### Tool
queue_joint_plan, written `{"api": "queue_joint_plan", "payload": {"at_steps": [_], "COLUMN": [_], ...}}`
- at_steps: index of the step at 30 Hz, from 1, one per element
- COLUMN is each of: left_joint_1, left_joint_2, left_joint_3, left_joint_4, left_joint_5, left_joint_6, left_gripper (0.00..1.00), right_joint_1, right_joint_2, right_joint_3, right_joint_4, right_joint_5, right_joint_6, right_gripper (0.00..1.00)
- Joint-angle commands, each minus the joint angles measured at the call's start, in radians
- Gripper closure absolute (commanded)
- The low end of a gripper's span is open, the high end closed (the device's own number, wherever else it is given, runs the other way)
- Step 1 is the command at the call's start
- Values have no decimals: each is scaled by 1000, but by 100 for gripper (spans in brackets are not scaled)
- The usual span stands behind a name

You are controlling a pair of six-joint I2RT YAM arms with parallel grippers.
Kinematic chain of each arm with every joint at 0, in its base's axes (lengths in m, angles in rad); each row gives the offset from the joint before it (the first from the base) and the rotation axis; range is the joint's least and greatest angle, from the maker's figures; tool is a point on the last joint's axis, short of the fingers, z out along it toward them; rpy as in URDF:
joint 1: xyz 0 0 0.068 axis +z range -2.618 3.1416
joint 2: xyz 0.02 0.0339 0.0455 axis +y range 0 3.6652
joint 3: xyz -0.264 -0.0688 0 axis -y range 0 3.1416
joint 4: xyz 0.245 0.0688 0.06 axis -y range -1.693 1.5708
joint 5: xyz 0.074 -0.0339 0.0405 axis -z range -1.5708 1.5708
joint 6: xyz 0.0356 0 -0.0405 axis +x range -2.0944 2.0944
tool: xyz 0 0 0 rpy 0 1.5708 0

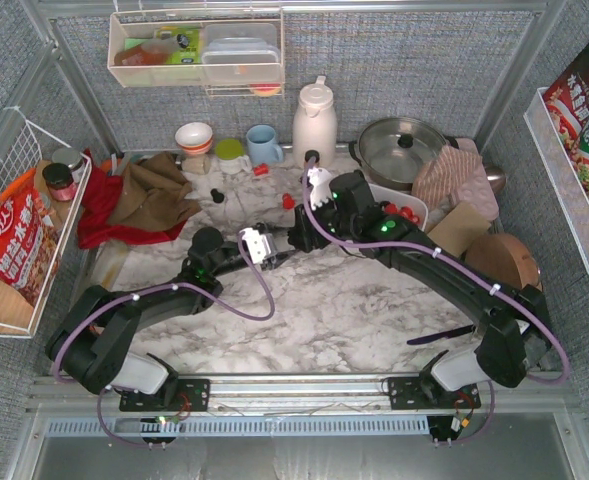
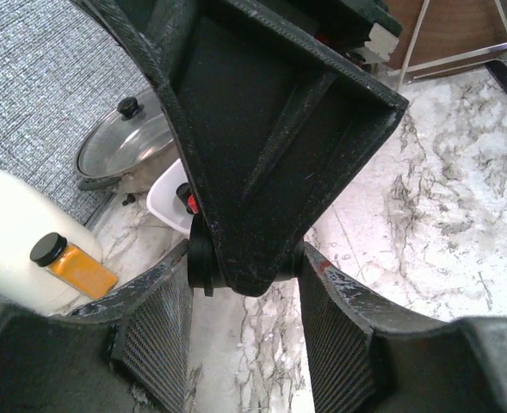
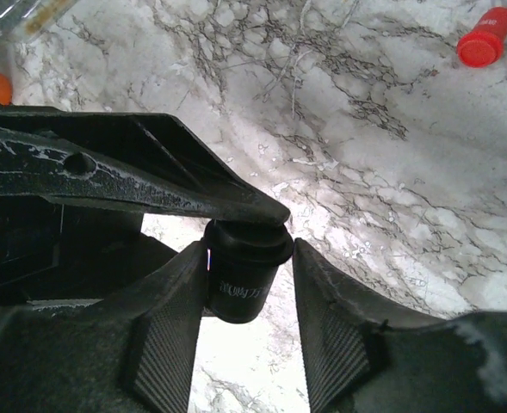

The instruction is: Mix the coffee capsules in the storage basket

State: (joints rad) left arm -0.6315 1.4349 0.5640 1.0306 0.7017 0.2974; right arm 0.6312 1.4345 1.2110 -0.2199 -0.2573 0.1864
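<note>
A black coffee capsule (image 3: 240, 280) hangs above the marble between both grippers at mid-table. My left gripper (image 1: 282, 242) (image 2: 246, 262) pinches it end to end; its rim (image 2: 201, 267) rests against one fingertip. My right gripper (image 1: 300, 232) (image 3: 250, 249) closes on its sides, both pads touching or nearly so. The white storage basket (image 1: 419, 212) (image 2: 163, 202) sits just right of the grippers with red capsules (image 1: 399, 211) in it; most of its inside is hidden by the right arm. Loose red capsules (image 1: 288, 201) (image 3: 484, 39) and a black one (image 1: 217, 195) lie on the table.
A lidded pot (image 1: 399, 150) and white thermos (image 1: 314, 120) stand behind the basket. Cups (image 1: 264, 143) and a brown and red cloth (image 1: 144, 195) lie at the back left. An amber bottle (image 2: 72, 262) is near the thermos. Wooden boards (image 1: 504, 260) are at the right.
</note>
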Motion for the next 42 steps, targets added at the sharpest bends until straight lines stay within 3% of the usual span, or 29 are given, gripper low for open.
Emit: {"api": "queue_joint_plan", "payload": {"at_steps": [1,13,15,17,21,29,35,42], "left_joint_1": [0,0,-1,0,0,-1,0,0], "left_joint_2": [-4,-4,-2,-2,2,24,65,135], "left_joint_3": [2,-1,-1,-1,2,50,173,294], "left_joint_4": [42,56,54,51,44,-35,-262,-449], "left_joint_5": [-17,-31,-35,-41,-67,-250,-497,-641], "left_joint_6": [-17,-38,-40,-37,-39,-126,-206,-274], "left_gripper": [50,31,20,2,1,1,1,1], "right_joint_1": [4,5,3,-3,-40,-183,-320,-378], "right_joint_2": [7,-3,-8,-16,-28,7,64,107], "right_joint_3": [-7,-22,-21,-19,-19,-36,-86,-164], "right_joint_4": [24,62,65,65,68,93,137,201], "right_joint_5": [11,115,153,203,299,690,694,688], "right_joint_6": [26,101,109,111,111,3,24,6], "right_gripper": [56,91,95,98,99,97,88,83]}}
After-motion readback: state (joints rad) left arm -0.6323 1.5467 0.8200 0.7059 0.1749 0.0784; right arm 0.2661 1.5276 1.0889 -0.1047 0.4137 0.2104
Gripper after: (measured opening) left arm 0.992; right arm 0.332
